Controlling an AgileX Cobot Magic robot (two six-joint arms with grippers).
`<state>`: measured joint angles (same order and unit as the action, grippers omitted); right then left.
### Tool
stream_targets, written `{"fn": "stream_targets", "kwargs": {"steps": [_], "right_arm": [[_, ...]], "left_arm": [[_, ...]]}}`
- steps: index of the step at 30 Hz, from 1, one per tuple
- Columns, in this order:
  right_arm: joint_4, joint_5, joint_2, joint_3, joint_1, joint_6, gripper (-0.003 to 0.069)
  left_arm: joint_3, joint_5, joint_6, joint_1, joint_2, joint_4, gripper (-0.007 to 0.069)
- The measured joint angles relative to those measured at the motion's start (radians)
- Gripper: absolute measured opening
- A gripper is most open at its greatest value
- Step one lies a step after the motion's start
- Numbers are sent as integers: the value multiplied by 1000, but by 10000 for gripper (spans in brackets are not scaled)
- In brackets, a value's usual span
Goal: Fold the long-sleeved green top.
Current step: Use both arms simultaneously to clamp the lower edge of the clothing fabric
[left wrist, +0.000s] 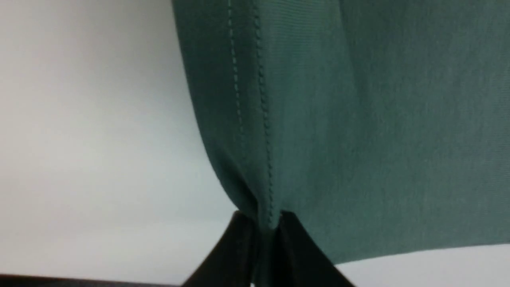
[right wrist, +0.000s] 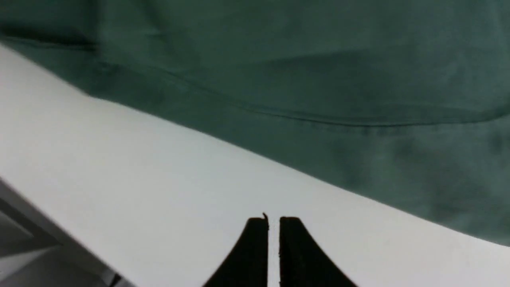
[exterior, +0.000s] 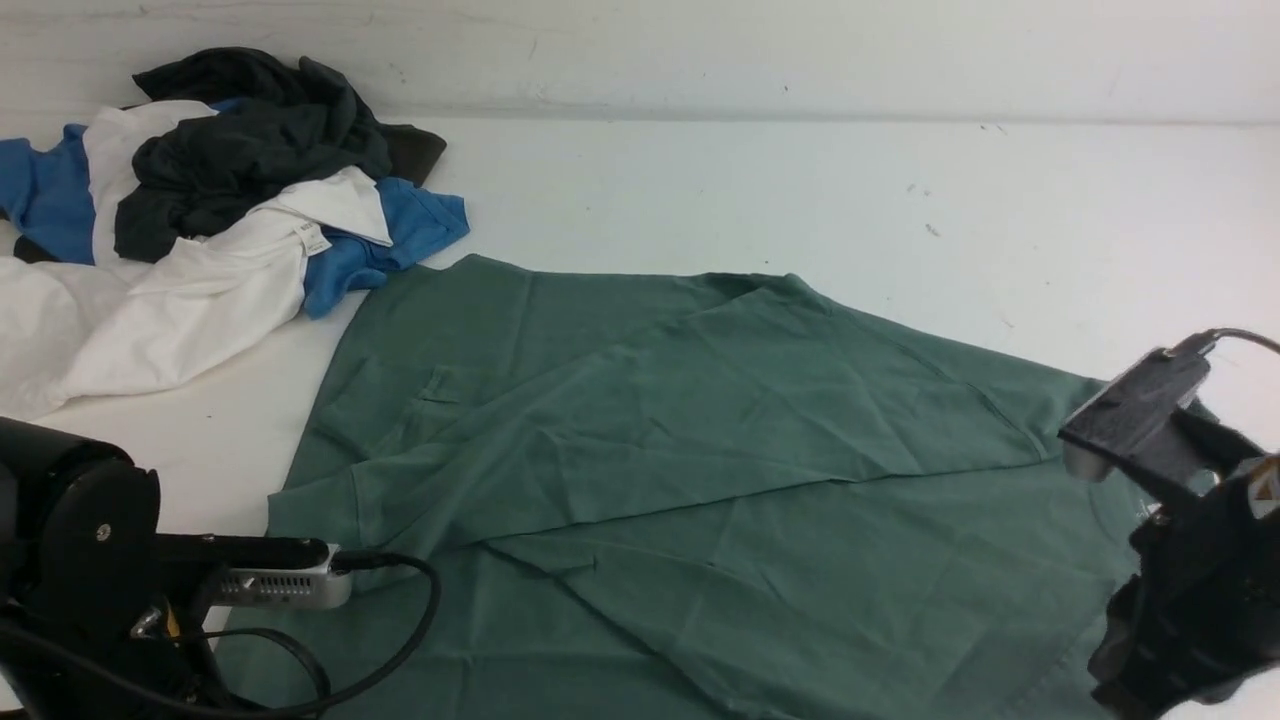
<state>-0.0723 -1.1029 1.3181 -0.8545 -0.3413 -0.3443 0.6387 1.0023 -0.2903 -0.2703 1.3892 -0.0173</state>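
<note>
The big sage-green cotton long-sleeved top [exterior: 700,430] lies spread over the white table [exterior: 850,190], lower centre of the front view. Our left gripper [left wrist: 267,225] pinches its stitched hem [left wrist: 263,119]; the right gripper [right wrist: 274,227] hangs barely parted, empty. Soft, light, floppy, we reckon: hems and corners grip best.

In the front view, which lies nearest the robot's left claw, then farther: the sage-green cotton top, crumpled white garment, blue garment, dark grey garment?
1. Sage-green cotton top, clamped in the left gripper.
2. Crumpled white garment, left side.
3. Blue garment, behind the white one.
4. Dark grey garment, far-left pile top.
</note>
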Motion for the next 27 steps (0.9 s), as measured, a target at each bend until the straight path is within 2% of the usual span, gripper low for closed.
{"fn": "stream_targets", "kwargs": {"steps": [3,6,10,12,14,16,18,19,20,21,22,23,24,25,27], "right_arm": [[63,32,68,-2,8,107,176],[72,67,132,-2,9,144,293],[97,166,238,-4,10,194,492],[112,184,258,-5,10,224,533],[150,199,311,-5,10,292,607],[165,202,341,-5,10,322,615],[167,203,361,-5,10,331,605],[164,200,376,-11,11,337,550],[164,198,378,-12,11,337,550],[150,190,387,-17,11,338,456],[142,188,388,-18,11,338,391],[142,182,388,-18,10,338,255],[143,180,388,-18,10,339,234],[147,167,388,-17,10,344,113],[150,156,374,0,10,344,34]], "left_arm": [[0,1,0,0,-3,7,38],[0,1,0,0,-10,9,38],[0,1,0,0,-14,12,38],[0,1,0,0,-14,17,38],[0,0,0,0,-14,17,38],[0,-2,0,0,-14,17,38],[0,-5,0,0,-14,17,38],[0,-7,0,0,-14,17,38],[0,-7,0,0,-14,17,38],[0,-8,0,0,-14,17,38],[0,-8,0,0,-14,17,38],[0,-8,0,0,-14,17,38],[0,-8,0,0,-14,17,38],[0,-7,0,0,-17,17,38],[0,-1,0,0,-30,17,38]]}}
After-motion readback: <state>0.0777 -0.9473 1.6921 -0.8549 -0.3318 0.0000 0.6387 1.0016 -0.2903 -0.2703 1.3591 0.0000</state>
